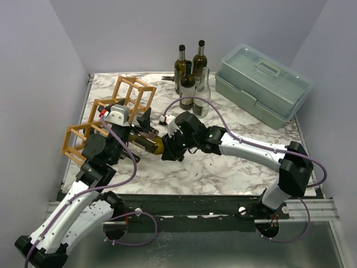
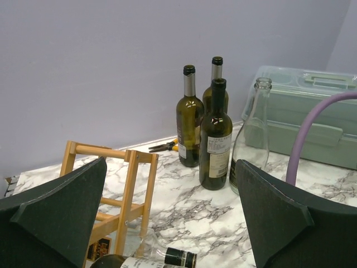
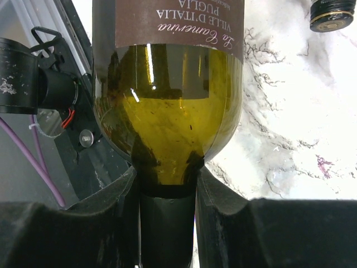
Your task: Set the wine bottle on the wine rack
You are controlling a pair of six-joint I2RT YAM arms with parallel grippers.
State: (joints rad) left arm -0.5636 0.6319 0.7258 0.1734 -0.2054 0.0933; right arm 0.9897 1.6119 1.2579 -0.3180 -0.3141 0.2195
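- Marbled desk (image 1: 223, 167) — wine rack (image 2: 128, 195) stands at frame left, top view.
- On right claw (image 3: 167, 195): clamped round wine bottle (image 3: 167, 111) neck; long axis level, base pointing left toward rack.
- On left claw (image 2: 173, 218): spread wide, empty — nearer the rack.

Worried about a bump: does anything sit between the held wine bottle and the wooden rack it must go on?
Yes. In the top view the left arm lies between the dark green glass wine bottle and the light-brown wooden lattice wine rack, its left pincer open. The right pincer is shut on the bottle's neck.
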